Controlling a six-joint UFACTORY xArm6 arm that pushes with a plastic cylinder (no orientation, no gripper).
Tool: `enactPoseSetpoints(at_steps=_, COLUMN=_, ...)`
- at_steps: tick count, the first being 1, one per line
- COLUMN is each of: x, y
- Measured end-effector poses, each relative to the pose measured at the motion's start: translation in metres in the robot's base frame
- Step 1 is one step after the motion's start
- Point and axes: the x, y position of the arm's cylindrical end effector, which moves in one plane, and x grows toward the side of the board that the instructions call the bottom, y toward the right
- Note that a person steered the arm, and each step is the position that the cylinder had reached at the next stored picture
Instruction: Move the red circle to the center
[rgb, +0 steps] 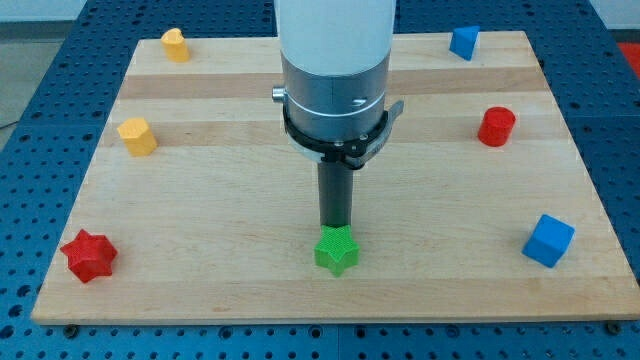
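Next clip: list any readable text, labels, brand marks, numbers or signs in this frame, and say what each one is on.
None: no text, label, number or sign can be read anywhere in this view.
The wooden board, the arm's white housing and the blocks, including the red circle and the green star at my tip, are all unmarked.

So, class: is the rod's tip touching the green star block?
Cannot tell. In the camera view my tip meets the top edge of the green star, with no visible gap, but the star may simply hide the tip's end.

No legible text, labels, numbers or signs anywhere on blocks, board or arm.
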Motion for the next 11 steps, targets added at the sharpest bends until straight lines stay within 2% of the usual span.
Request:
enactPoseSetpoints(at_steps=1, x=-0.001, y=0.0)
enactPoseSetpoints(at_steps=2, x=-0.03, y=0.002)
enactPoseSetpoints(at_steps=3, x=-0.049, y=0.071)
enactPoseSetpoints(at_steps=5, x=-0.095, y=0.252)
enactPoseSetpoints(at_steps=6, x=-0.112, y=0.281)
enactPoseSetpoints(at_steps=8, x=-0.115, y=0.152)
enactPoseSetpoints(at_steps=9, x=-0.113, y=0.153)
enactPoseSetpoints(at_steps=10, x=-0.091, y=0.208)
enactPoseSetpoints(at_steps=11, x=-0.113, y=0.242)
